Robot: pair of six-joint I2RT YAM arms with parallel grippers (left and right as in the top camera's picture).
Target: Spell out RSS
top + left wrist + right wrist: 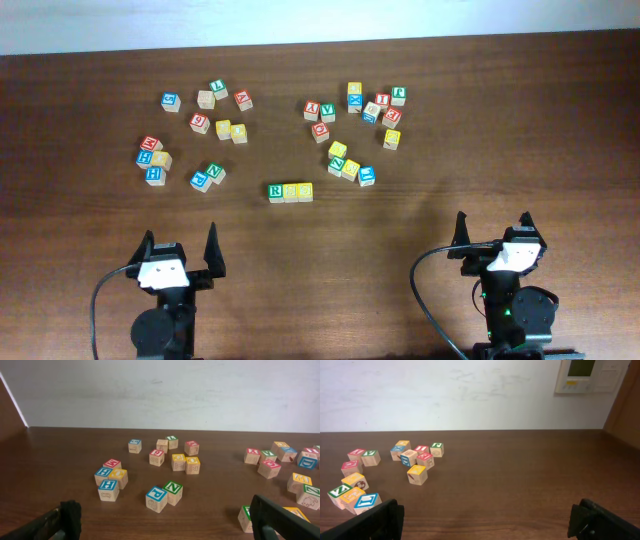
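At the left we see the left jaws spread wide and empty over the counter [90,220], with the left scatter of cubes [200,125] well beyond them. In the middle, the R cube [275,190], the first S cube [290,190] and the second S cube [305,190] sit touching in a straight row, R leftmost. Further right lies the right scatter of cubes [358,125], and the right jaws stand equally released, holding nothing.
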